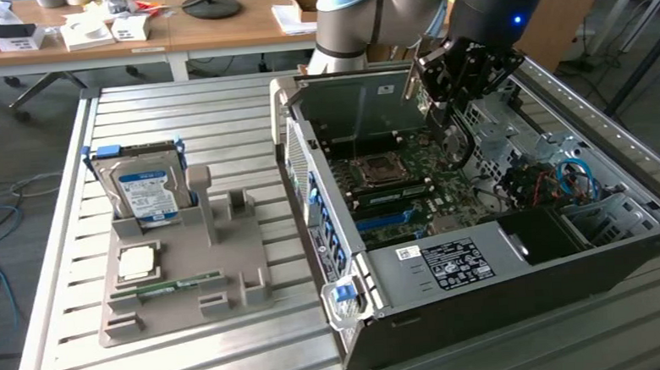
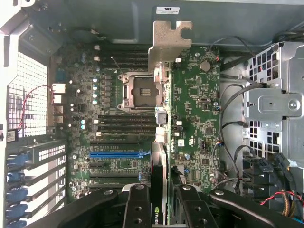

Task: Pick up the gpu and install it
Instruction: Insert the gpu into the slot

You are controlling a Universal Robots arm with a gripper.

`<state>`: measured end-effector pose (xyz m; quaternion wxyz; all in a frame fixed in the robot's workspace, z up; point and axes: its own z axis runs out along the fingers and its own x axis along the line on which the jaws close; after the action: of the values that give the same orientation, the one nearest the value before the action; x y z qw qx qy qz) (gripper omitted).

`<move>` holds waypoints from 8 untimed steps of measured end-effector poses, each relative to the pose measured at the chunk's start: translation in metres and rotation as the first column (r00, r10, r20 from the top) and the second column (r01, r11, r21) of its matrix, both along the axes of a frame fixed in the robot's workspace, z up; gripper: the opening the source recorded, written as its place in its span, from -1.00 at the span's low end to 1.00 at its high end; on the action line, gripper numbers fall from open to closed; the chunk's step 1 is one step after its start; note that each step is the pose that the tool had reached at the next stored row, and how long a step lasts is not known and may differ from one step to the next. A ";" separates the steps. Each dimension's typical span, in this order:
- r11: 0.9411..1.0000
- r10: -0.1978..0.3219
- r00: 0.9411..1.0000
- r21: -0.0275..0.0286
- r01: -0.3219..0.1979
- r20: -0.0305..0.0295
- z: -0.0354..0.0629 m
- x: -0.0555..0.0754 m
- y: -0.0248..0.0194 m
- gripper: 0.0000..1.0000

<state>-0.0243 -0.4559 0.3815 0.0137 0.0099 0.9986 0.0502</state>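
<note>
My gripper (image 1: 457, 89) hangs over the open computer case (image 1: 306, 165), above the motherboard (image 1: 409, 177). It is shut on the gpu (image 2: 161, 142), which the wrist view shows edge-on as a thin black card running away between the two black fingers (image 2: 137, 206). The card's silvery metal bracket (image 2: 169, 42) is at the far end, near the case's rear wall. The card hovers above the board, beside the empty processor socket (image 2: 142, 90) and apart from the blue slot (image 2: 116, 154).
A grey fixture (image 1: 233, 275) on the slatted table holds a hard drive (image 1: 144, 190), a processor chip (image 1: 137, 261) and a green memory stick (image 1: 168, 287). Inside the case, a metal drive cage (image 2: 275, 104) and loose cables (image 1: 573, 176) crowd one side.
</note>
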 end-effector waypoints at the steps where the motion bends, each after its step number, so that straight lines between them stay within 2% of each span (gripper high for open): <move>1: 1.000 0.000 1.000 0.000 0.000 0.000 0.0000 0.000 0.0000 -0.47; 4: 1.000 0.005 1.000 0.000 -0.005 0.000 0.0000 0.000 0.0000 -0.47; 8: 0.999 0.043 0.999 0.000 -0.043 0.000 -0.0002 0.000 0.0000 -0.47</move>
<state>-0.0243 -0.4559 0.3813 0.0125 -0.0113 0.9986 0.0505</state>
